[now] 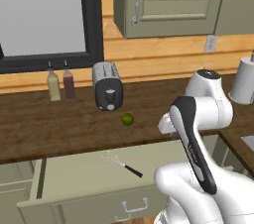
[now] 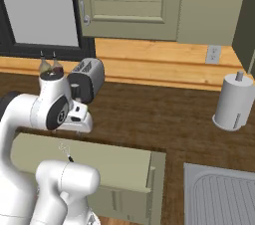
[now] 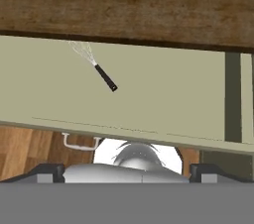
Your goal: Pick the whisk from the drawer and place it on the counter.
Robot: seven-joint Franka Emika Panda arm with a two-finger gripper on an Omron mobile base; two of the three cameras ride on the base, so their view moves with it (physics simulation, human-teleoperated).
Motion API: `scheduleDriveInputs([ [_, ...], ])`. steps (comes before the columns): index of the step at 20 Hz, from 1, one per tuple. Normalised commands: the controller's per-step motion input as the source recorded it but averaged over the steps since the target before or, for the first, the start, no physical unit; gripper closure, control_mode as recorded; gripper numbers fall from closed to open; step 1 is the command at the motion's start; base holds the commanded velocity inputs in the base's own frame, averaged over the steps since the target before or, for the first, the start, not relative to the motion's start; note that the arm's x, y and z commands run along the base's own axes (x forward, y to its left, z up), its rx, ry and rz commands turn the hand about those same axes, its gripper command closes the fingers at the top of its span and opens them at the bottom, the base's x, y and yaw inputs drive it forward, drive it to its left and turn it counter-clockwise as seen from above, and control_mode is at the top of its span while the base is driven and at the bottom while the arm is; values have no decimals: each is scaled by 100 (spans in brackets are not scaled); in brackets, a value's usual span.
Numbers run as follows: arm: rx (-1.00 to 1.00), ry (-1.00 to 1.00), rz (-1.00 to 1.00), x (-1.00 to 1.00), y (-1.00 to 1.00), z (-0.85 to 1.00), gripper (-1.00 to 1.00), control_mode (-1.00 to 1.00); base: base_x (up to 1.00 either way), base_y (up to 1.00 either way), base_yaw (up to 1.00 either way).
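The drawer (image 1: 74, 188) is pulled open below the counter (image 1: 49, 124), showing its pale beige floor (image 3: 163, 94). The whisk (image 1: 121, 163) lies flat inside, near the back edge, wire head toward the counter and black handle pointing to the drawer front. In the hand view the whisk (image 3: 94, 64) is upper left of centre. My gripper (image 3: 127, 169) hangs above the drawer, looking straight down, to the right of the whisk and well above it. Its dark fingers (image 3: 47, 169) stand far apart with nothing between them. In the right base view the whisk (image 2: 64, 152) peeks out beside my arm.
A green lime (image 1: 128, 119) rests on the counter just behind the drawer. A toaster (image 1: 107, 85) and two bottles (image 1: 53, 84) stand at the back wall. At the right are a paper towel roll (image 2: 233, 102) and a sink (image 2: 219, 194).
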Motion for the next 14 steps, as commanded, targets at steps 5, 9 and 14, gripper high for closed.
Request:
scheduleDriveInputs([
  [5, 0, 0, 0, -4, 0, 0, -100, 100, -19, 0, 0],
  [9, 0, 0, 0, 0, 0, 0, -100, 100, -68, 7, 0],
  [14, 0, 0, 0, 0, 0, 0, -100, 100, -46, 36, 0],
])
